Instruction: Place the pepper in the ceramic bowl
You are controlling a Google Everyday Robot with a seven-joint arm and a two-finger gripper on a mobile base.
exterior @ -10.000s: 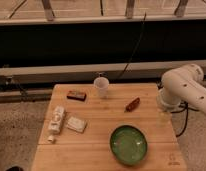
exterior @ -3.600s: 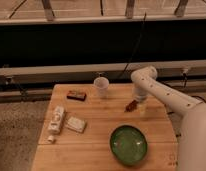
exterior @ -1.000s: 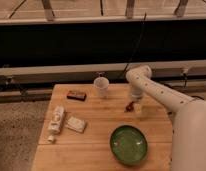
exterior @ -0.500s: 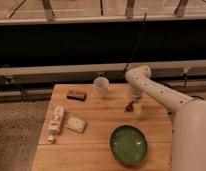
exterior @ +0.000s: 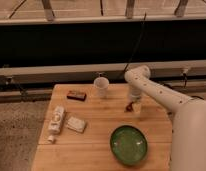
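The small dark red pepper (exterior: 128,106) lies on the wooden table (exterior: 96,112), right of centre. My gripper (exterior: 133,104) hangs down from the white arm right at the pepper, touching or nearly touching it and partly hiding it. The green glazed ceramic bowl (exterior: 128,145) stands empty on the table's front right, well in front of the pepper and the gripper.
A white cup (exterior: 101,87) stands at the back, left of the arm. A flat dark brown block (exterior: 76,95) lies at the back left. A white bottle (exterior: 57,120) and a white packet (exterior: 75,124) lie on the left. A dark rail runs behind the table.
The arm swung in from the right and came down at the pepper. Over the last second, arm and pepper have hardly moved.
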